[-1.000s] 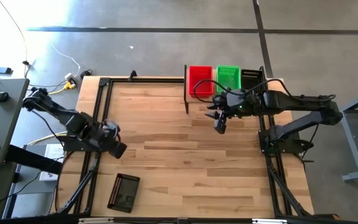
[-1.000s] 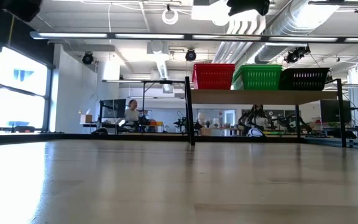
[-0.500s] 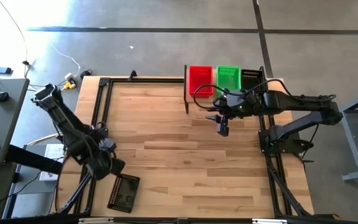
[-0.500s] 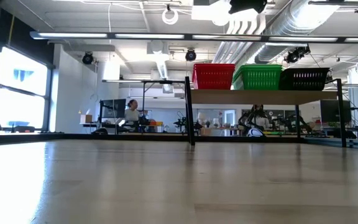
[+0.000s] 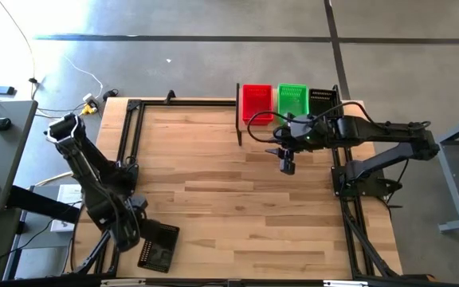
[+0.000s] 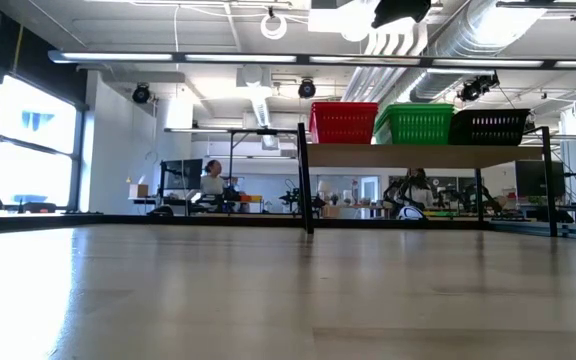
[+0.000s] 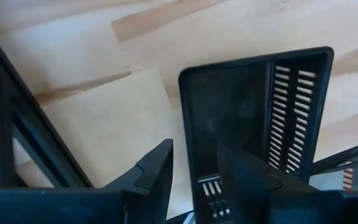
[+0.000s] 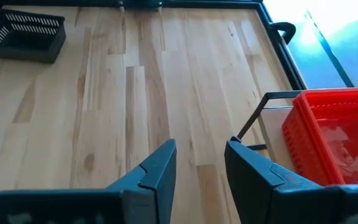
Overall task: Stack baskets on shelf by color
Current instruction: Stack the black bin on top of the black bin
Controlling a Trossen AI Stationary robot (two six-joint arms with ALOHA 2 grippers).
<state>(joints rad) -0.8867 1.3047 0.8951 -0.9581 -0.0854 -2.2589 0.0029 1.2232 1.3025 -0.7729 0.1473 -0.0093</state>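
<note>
Looking straight down, the light slatted wooden worktop point(image 5: 213, 175) has a small light wooden shelf on thin black posts point(image 5: 241, 127) sitting at its upper right edge. On that shelf there are three mesh plastic basket piles in a row: the red rectangular basket point(image 5: 256, 100) on the left, the bright green one point(image 5: 292, 99) in the middle, and the black one point(image 5: 322, 99) on the right end, all side by side. From the low camera they show the same way along the upper right of the frame, red point(image 6: 343, 121), green point(image 6: 413, 123), black point(image 6: 488, 126), on the board point(image 6: 418, 155).

One more black mesh basket point(image 5: 158, 245) lies by itself in the lower left of the overhead frame, well apart from the shelf. The left tool point(image 5: 131, 236) is right beside that basket's left edge. In the left wrist camera its fingers point(image 7: 157, 174) are spread apart with nothing between them, and the loose black basket point(image 7: 253, 118) sits just past them on the wood.

The right tool point(image 5: 287, 163) hangs over the worktop just in front of the shelf, below the red and green baskets in the overhead frame. Its fingers point(image 8: 160, 168) are apart too, holding nothing, with the red basket point(image 8: 337, 137) at the right edge of that wrist picture and the loose black one point(image 8: 23, 36) far off in the upper left corner.
</note>
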